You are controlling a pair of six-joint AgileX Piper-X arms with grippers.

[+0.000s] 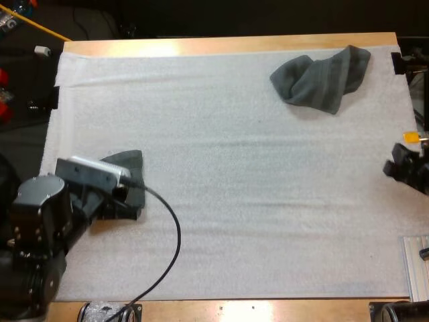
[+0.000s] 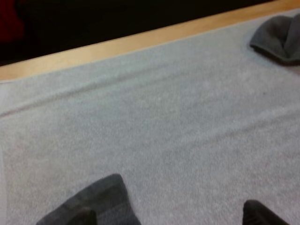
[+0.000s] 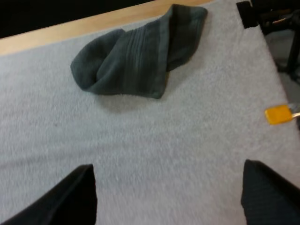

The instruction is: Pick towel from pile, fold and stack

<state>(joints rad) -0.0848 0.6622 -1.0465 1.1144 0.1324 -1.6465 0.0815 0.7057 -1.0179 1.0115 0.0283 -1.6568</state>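
– White mat (image 1: pixel 234 201) on a wooden table (image 1: pixel 234 45): what lies on it?

– Two dark grey-green towels. The high view places a crumpled towel (image 1: pixel 322 79) at the mat's far right corner, close to the far edge. A flat towel (image 1: pixel 127 164) lies at the near left, partly under the left arm.

– Report the left gripper (image 1: pixel 119 201).

– The high view shows it high over the flat towel, but the arm covers the fingers. The left wrist view supplies them: the left gripper (image 2: pixel 171 218) has its two fingertips standing well apart. One fingertip (image 2: pixel 79 218) is over the flat towel (image 2: pixel 101 201), near its corner; the other is over bare mat. Nothing is pressed between them. Whether the first tip touches the cloth cannot be told.

– Does that view reach the other towel?

– Yes. The crumpled towel (image 2: pixel 279 40) appears far off, beside the table's far edge.

– Report the right gripper (image 1: pixel 405 168).

– The high view shows it at the mat's right edge, well apart from both towels. The right wrist view shows the right gripper (image 3: pixel 166 201) spread wide over bare mat, holding nothing. The crumpled towel (image 3: pixel 136 56) lies ahead of it, bunched, with ribbed bands showing that the high view does not resolve.
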